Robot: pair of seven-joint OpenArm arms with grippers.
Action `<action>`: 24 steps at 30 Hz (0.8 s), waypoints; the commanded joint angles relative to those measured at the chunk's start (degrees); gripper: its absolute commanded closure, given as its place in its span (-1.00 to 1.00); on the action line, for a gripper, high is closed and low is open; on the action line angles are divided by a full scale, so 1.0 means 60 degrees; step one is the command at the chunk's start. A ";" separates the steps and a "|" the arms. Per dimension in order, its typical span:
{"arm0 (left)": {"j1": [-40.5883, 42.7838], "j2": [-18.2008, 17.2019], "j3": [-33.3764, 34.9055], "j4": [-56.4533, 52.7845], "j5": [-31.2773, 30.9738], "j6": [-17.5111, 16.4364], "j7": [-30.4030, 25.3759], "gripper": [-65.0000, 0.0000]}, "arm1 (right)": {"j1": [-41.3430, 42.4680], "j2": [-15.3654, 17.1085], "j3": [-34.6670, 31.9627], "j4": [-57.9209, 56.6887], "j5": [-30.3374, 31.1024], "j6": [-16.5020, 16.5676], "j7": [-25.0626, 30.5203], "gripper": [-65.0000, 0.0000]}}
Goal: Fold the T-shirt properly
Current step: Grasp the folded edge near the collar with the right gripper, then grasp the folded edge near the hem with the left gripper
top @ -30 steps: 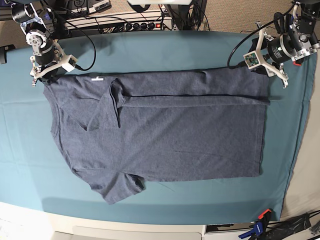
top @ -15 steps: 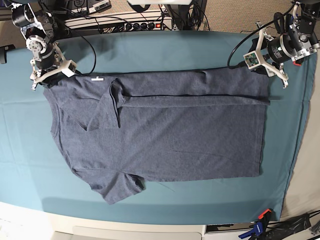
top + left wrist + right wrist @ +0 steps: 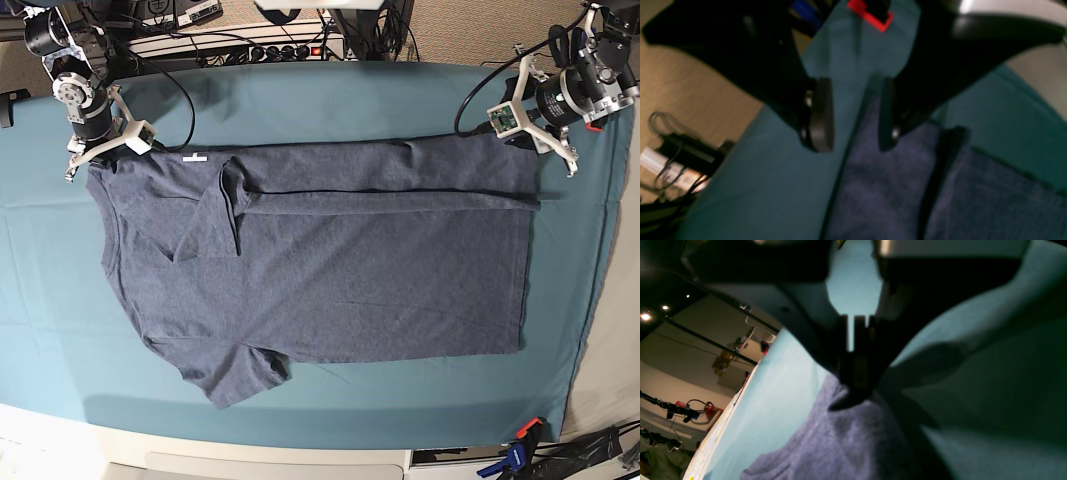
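The T-shirt lies flat on the teal-covered counter, long axis running between the arms, as the right fingers clench one far corner while the left fingers stand apart, straddling the opposite corner's edge.

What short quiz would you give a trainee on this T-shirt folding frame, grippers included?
1. True or false: the right gripper is shut on a corner of the T-shirt.
2. How do the left gripper jaws stand? A) clamped on cloth B) apart over the shirt's edge C) out of view
3. Fill in: the white tag lies on the shirt nearest the ____ gripper.

Key: 1 true; 2 B; 3 right. The right wrist view shows cloth pinched between closed fingers; the left wrist view shows a clear gap between the pads, above the teal tablecloth and the shirt's edge.
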 commanded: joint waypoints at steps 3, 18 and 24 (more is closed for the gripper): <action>-0.0018 -0.0157 -0.0080 0.0091 0.0066 0.0033 -0.0168 0.26 | 0.0055 0.0186 0.0066 0.0102 -0.0120 -0.0131 0.0069 1.00; 0.0000 -0.0160 0.0882 -0.0692 0.2965 0.0765 -0.1435 0.12 | 0.0055 0.0186 0.0066 0.0102 -0.0120 -0.0135 0.0313 1.00; -0.0025 -0.0160 0.2572 -0.0958 0.5453 0.2976 -0.1545 0.12 | 0.0055 0.0186 0.0066 0.0102 -0.0124 -0.0135 0.0321 1.00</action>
